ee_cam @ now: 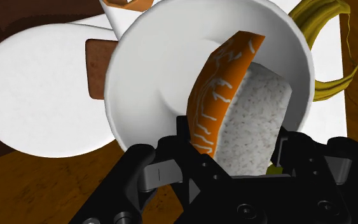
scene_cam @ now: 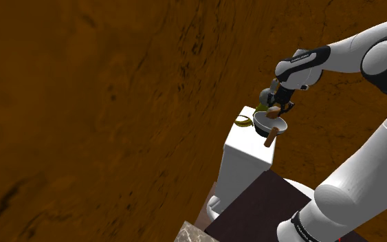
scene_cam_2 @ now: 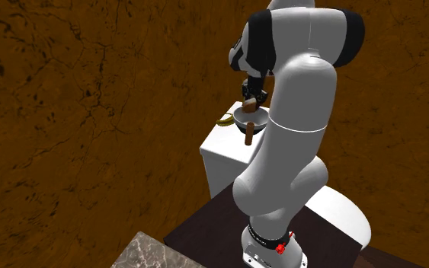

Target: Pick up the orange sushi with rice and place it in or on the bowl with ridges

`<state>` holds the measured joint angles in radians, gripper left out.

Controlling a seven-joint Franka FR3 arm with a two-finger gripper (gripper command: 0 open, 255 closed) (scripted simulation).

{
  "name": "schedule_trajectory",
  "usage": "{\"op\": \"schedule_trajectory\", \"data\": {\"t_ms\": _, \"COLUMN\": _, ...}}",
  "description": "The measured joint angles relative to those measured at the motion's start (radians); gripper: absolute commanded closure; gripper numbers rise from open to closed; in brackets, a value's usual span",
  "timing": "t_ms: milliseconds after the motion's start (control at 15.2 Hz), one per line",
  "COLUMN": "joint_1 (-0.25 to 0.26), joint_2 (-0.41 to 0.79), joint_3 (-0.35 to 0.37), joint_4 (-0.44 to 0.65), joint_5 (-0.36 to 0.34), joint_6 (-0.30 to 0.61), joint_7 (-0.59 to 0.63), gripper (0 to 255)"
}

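The orange sushi (ee_cam: 225, 95), an orange slice with white streaks on a white rice block, sits clasped between my black fingers (ee_cam: 171, 159). My gripper (ee_cam: 231, 156) is shut on it and holds it tilted just above the inside of the bowl (ee_cam: 145, 70), which is white within. In the shoulder view the gripper (scene_cam: 275, 110) hangs right over the dark-sided bowl (scene_cam: 266, 125) on the white toilet tank (scene_cam: 243, 148). The second exterior view shows the gripper (scene_cam_2: 249, 103) over the bowl (scene_cam_2: 248, 122) too.
A yellow banana (scene_cam: 242, 122) lies on the tank beside the bowl. A brown handle-like piece (scene_cam: 272, 137) sticks out from the bowl's near side. Below are the white toilet seat (scene_cam_2: 342, 213), the dark stand (scene_cam: 253, 213) and a marble block (scene_cam_2: 152, 255). Brown walls surround.
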<state>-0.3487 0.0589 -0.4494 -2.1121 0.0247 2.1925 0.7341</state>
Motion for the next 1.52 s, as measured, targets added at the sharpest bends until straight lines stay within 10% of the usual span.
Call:
{"op": "schedule_trajectory", "data": {"t_ms": 792, "joint_1": -0.005, "joint_2": 0.051, "joint_3": 0.002, "joint_4": -0.034, "joint_5": 0.03, "joint_6": 0.08, "joint_7": -0.021, "gripper": 255}}
{"op": "schedule_trajectory", "data": {"t_ms": 858, "joint_1": -0.005, "joint_2": 0.051, "joint_3": 0.002, "joint_4": -0.034, "joint_5": 0.03, "joint_6": 0.08, "joint_7": -0.021, "gripper": 0}}
{"op": "schedule_trajectory", "data": {"t_ms": 1518, "joint_1": 0.0, "joint_2": -0.005, "joint_3": -0.001, "joint_4": 0.009, "joint_5": -0.002, "joint_6": -0.01, "joint_7": 0.001, "gripper": 0}}
